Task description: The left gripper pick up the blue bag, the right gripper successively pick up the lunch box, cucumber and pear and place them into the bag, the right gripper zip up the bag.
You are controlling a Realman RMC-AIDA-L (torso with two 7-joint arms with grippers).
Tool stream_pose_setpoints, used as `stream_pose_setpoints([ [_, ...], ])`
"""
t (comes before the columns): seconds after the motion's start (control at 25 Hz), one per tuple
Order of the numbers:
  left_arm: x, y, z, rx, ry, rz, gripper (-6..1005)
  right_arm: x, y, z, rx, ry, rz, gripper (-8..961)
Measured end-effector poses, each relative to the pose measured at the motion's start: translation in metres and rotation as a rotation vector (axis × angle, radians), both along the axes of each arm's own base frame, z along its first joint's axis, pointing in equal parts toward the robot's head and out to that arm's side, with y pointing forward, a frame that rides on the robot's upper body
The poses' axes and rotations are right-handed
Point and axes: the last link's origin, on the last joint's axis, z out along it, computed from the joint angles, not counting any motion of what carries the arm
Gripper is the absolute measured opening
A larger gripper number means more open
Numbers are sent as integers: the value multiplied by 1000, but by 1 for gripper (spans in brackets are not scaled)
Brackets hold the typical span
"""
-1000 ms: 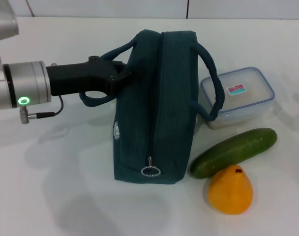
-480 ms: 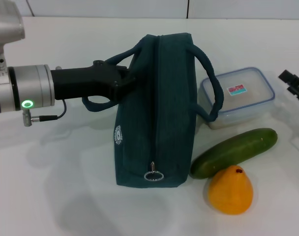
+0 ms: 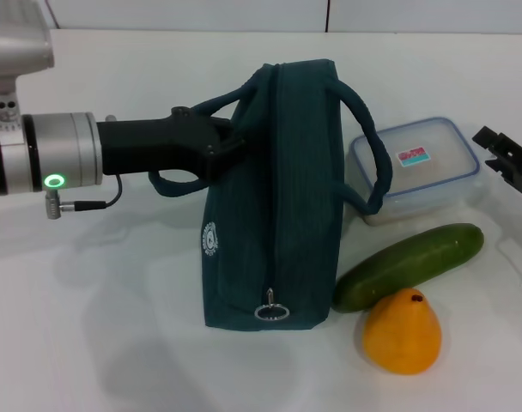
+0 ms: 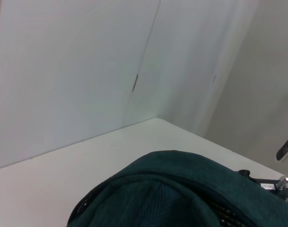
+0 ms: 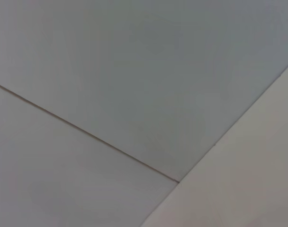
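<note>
The left gripper [image 3: 229, 142] clamps the blue bag [image 3: 274, 197] by the near side of its opening, fingertips buried in fabric. The right gripper [image 3: 510, 163] is cut off beside the lunch box [image 3: 415, 168]; its jaws are open. The left wrist view also shows the right gripper.

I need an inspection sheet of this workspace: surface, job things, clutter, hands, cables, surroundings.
Surface: white table.
Job things: blue bag upright, unzipped; lunch box behind cucumber; pear touches the cucumber.
Clutter: nothing seen.
Hands: left hand shut on the near side of the bag's opening; right hand at the right edge, beside the lunch box.
Cables: thin black cable at the left wrist.
Surroundings: white wall panels.
</note>
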Motion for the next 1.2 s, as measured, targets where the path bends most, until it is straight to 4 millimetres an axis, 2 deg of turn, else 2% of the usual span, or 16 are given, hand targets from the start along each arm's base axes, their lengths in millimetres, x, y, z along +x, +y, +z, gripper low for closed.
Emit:
stream_pose_setpoints([
  [0.52,8,2,0,-11,-10,-22,41,-14,17,-1,-99,63,-6,725],
  [1.2,12,1,-4,-20,-26,-31,41,-21,30,0,-105,36,8,724],
])
